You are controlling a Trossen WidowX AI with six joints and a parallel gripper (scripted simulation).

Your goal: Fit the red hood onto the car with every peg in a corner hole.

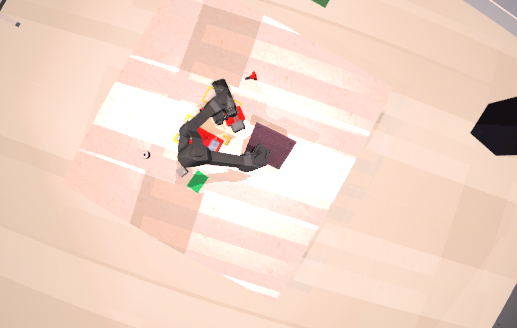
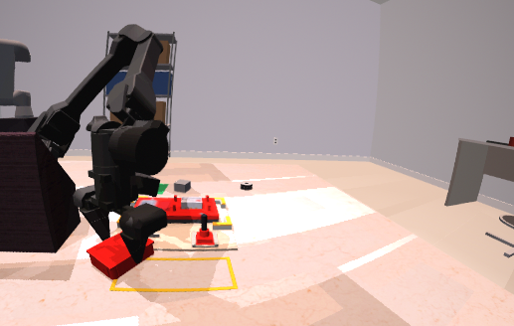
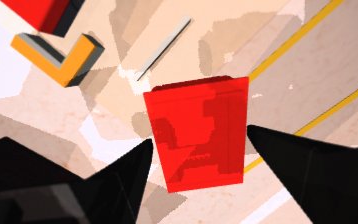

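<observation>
The red hood (image 3: 198,132) (image 2: 108,255) lies flat on the floor surface, at the corner of a yellow marked rectangle (image 2: 176,288). My gripper (image 3: 198,136) (image 2: 116,239) (image 1: 237,125) is open, lowered over the hood with one black finger on each side of it; I cannot tell whether the fingers touch it. The red car chassis (image 2: 166,209) (image 1: 207,137) sits in its orange-cornered jig (image 3: 56,57) behind the hood. It carries the grey engine block (image 2: 193,203) and short pegs stick up around it.
A small red stand with a black knob (image 2: 205,236) sits on a thin plate between hood and chassis. A dark purple box (image 2: 7,189) (image 1: 271,145) carries the arm's base. A grey cube (image 2: 182,185) and a black ring (image 2: 247,186) lie further back.
</observation>
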